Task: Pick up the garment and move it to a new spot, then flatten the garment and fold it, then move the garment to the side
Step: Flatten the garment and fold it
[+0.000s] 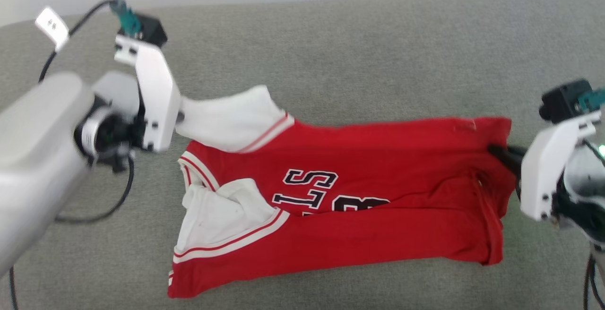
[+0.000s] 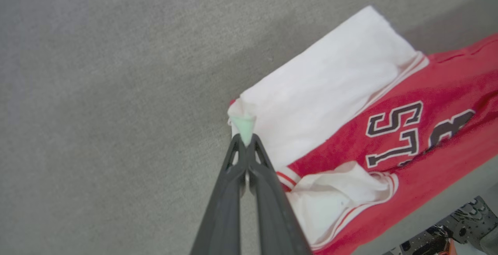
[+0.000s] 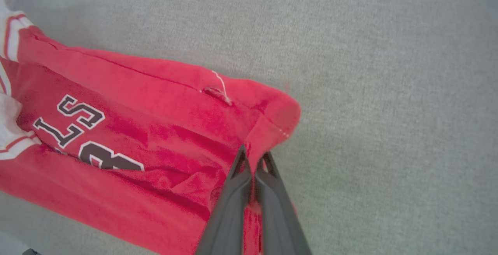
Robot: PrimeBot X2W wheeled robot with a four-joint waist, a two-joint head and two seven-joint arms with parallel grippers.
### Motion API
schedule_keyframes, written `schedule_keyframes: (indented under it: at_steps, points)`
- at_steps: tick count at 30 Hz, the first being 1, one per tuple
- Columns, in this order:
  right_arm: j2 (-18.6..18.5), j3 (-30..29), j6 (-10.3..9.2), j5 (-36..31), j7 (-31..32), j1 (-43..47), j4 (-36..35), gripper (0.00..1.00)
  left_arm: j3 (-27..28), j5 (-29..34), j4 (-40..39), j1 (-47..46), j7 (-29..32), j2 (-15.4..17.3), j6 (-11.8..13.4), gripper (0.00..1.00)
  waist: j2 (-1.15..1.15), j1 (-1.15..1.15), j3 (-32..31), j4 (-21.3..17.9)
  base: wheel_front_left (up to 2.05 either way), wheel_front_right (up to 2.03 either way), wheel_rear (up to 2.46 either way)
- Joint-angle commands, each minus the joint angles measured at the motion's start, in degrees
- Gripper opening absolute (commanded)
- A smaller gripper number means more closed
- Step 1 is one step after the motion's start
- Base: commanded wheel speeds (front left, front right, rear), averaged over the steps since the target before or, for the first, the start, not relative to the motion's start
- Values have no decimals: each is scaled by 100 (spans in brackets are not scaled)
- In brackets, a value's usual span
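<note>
Roughly oblong garment (image 1: 378, 159) on nubbly fabric (image 1: 331, 55)

Garment (image 1: 378, 168) was red with white sleeve ends, white-and-red striped trim and black block lettering outlined in white. Surface (image 1: 331, 40) was plain grey, faintly flecked, no pattern. Left gripper (image 2: 246, 140) and right gripper (image 3: 253, 158) both had dark grey fingers. Wrist bracket (image 1: 153, 97) was white, forearm (image 1: 33, 149) pale silver-grey, cable (image 1: 118, 196) black, connector (image 1: 127, 19) teal.
</note>
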Motion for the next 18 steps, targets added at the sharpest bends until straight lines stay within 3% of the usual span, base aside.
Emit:
schedule_keyframes:
  at_steps: [1,5,8,11,15,16,18]
  points:
    - [39,-118,-1,0,131,276,-212,0,1,-43,-569,268,62,243,302,0,0,0,-49,55,0,0,0]
    - [136,-399,-1,-16,467,811,-656,0,-11,-227,-2051,845,200,910,1095,0,0,0,-60,106,0,0,0]
    - [288,-552,-1,-48,645,1118,-819,0,-23,-346,-2894,1257,147,1223,1533,0,0,0,-38,122,0,0,0]
    - [499,-578,-1,-155,690,1306,-792,0,-20,-528,-3294,1679,-31,1401,1778,0,0,0,-16,113,0,0,0]
    - [649,-487,-1,-266,695,1348,-627,0,-64,-684,-3311,2015,-184,1402,1854,0,0,0,8,90,0,0,0]
    - [694,-449,-1,-305,687,1330,-569,24,-71,-697,-3259,2104,-243,1363,1845,0,0,0,15,85,0,0,0]
    - [738,-387,-1,-347,660,1257,-421,56,-82,-696,-3096,2224,-386,1292,1798,1,0,0,27,71,0,0,0]
